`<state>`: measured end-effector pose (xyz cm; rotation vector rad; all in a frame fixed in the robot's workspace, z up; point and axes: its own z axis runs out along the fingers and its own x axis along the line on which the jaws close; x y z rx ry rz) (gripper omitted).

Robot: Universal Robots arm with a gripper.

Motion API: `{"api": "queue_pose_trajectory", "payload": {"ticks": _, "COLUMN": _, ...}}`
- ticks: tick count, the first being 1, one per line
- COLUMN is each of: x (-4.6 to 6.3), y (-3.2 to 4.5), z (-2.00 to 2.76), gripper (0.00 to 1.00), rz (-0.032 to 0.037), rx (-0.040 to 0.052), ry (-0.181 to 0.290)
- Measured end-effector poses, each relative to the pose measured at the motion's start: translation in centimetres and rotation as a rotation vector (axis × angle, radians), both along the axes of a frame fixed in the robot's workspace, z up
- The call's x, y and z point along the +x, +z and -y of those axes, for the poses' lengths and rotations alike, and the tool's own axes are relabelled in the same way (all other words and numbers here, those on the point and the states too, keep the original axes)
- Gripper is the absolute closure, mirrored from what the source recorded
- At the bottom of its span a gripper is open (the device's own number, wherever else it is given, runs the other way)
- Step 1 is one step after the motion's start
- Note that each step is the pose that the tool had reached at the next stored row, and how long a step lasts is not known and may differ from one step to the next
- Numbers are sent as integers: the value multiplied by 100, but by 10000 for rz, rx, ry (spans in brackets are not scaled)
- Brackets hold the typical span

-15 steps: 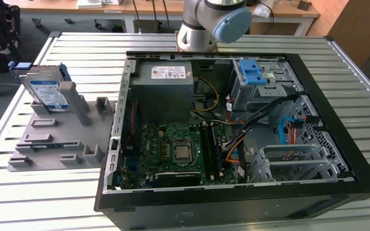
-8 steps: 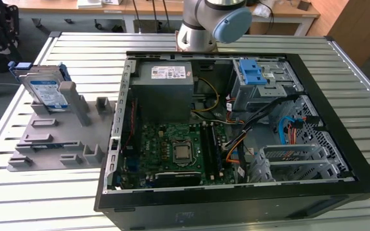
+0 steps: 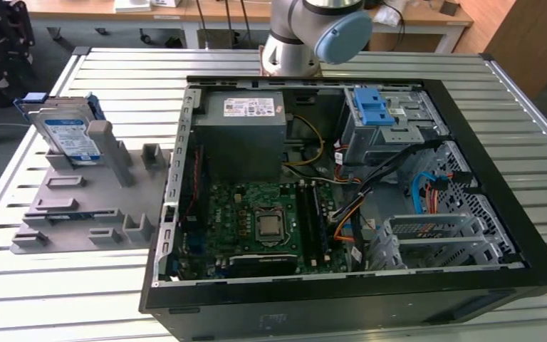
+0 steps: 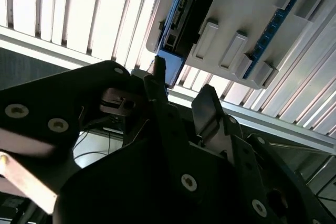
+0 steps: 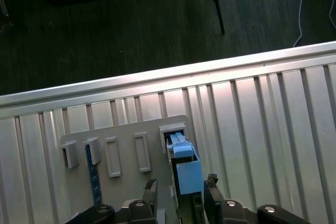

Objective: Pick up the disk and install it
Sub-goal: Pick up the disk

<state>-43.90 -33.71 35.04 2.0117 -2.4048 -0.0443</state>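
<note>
The disk (image 3: 68, 135) stands on edge in a grey slotted holder (image 3: 83, 206) at the exterior view's left, white-and-blue label facing out, blue handle on top. In the first wrist view my gripper (image 5: 181, 186) is open, one dark finger on each side of the disk's blue handle (image 5: 186, 171), with gaps on both sides. In the second wrist view the gripper (image 4: 181, 90) shows two parted fingers (image 4: 207, 103) in front of the disk's (image 4: 181, 19) blue end. I see no contact with the disk.
An open computer case (image 3: 501, 178) lies on the slatted metal table (image 3: 112, 71), with a grey power supply (image 3: 245, 121), a motherboard (image 3: 264, 221) and a metal drive cage under a blue latch bracket (image 3: 373, 107). The table edge (image 5: 157, 85) borders dark floor. The arm's base (image 3: 302, 35) stands behind the case.
</note>
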Motion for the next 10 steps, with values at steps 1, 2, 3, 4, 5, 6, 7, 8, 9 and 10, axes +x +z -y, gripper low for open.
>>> {"api": "queue_pose_trajectory", "payload": {"ticks": 1, "x": 0, "y": -4, "z": 0, "gripper": 53, "rz": 20, "rx": 0, "ry": 24}}
{"api": "queue_pose_trajectory", "payload": {"ticks": 2, "x": 0, "y": -8, "z": 0, "gripper": 47, "rz": 53, "rx": 0, "ry": 68}}
{"api": "queue_pose_trajectory", "payload": {"ticks": 3, "x": 0, "y": -13, "z": 0, "gripper": 47, "rz": 89, "rx": 1, "ry": 141}}
{"api": "queue_pose_trajectory", "payload": {"ticks": 4, "x": 0, "y": -19, "z": 0, "gripper": 47, "rz": 121, "rx": 1, "ry": 239}}
{"api": "queue_pose_trajectory", "payload": {"ticks": 5, "x": 0, "y": -23, "z": 0, "gripper": 41, "rz": 151, "rx": 1, "ry": 336}}
{"api": "queue_pose_trajectory", "payload": {"ticks": 6, "x": 0, "y": -29, "z": 0, "gripper": 41, "rz": 180, "rx": 1, "ry": 434}}
{"api": "queue_pose_trajectory", "payload": {"ticks": 7, "x": 0, "y": -36, "z": 0, "gripper": 41, "rz": 198, "rx": 1, "ry": 497}}
{"api": "queue_pose_trajectory", "payload": {"ticks": 8, "x": 0, "y": -45, "z": 0, "gripper": 41, "rz": 202, "rx": 2, "ry": 508}}
{"api": "queue_pose_trajectory", "payload": {"ticks": 9, "x": 0, "y": -56, "z": 0, "gripper": 41, "rz": 201, "rx": 1, "ry": 508}}
{"api": "queue_pose_trajectory", "payload": {"ticks": 10, "x": 0, "y": -68, "z": 0, "gripper": 41, "rz": 201, "rx": -3, "ry": 508}}
